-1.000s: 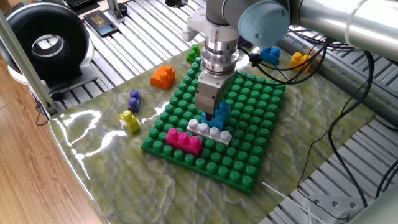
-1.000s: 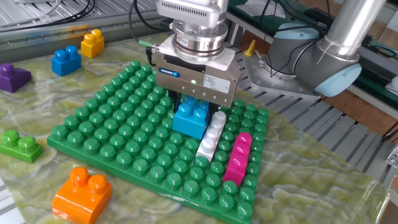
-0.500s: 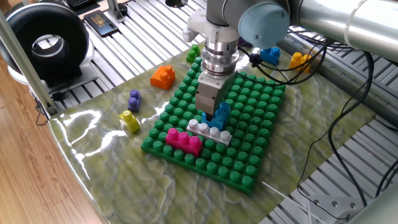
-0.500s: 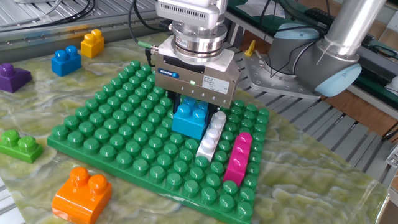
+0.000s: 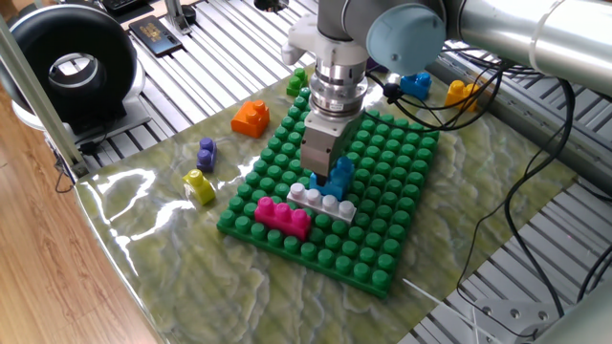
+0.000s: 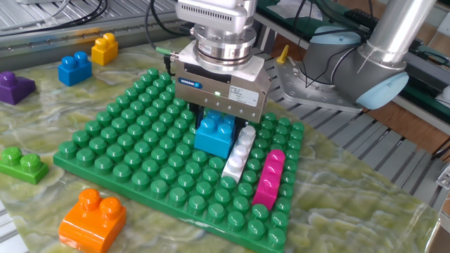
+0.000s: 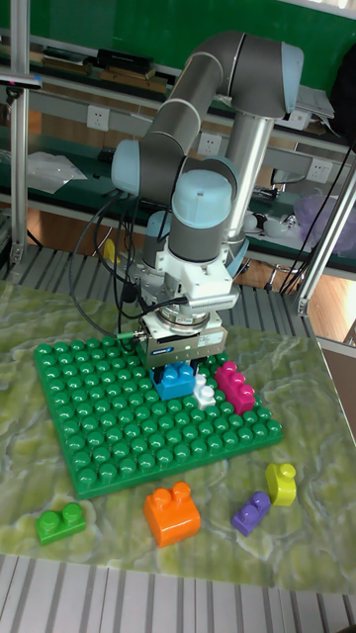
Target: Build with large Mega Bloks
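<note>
A light blue brick (image 6: 214,133) sits studded onto the green baseplate (image 6: 126,161). A white-grey brick (image 6: 238,158) lies right beside it, with a magenta brick (image 6: 268,179) one row further out. My gripper (image 6: 223,121) hangs straight over the light blue brick (image 5: 339,177), its fingers down on either side of it and seemingly parted; the contact is hidden. The tall fixed view shows the same: gripper (image 7: 183,368) over the blue brick (image 7: 176,380), with the white (image 7: 205,391) and magenta (image 7: 235,386) bricks alongside.
Loose bricks lie on the mat around the plate: orange (image 6: 91,216), green (image 6: 21,164), purple (image 6: 14,86), blue (image 6: 74,68), yellow (image 6: 104,48), and another yellow (image 7: 281,484). Cables (image 5: 459,105) trail behind the plate. A black round device (image 5: 72,67) stands off the mat.
The gripper body has not moved in the other fixed view. The light blue brick stays seated on the plate. Nothing else moved either.
</note>
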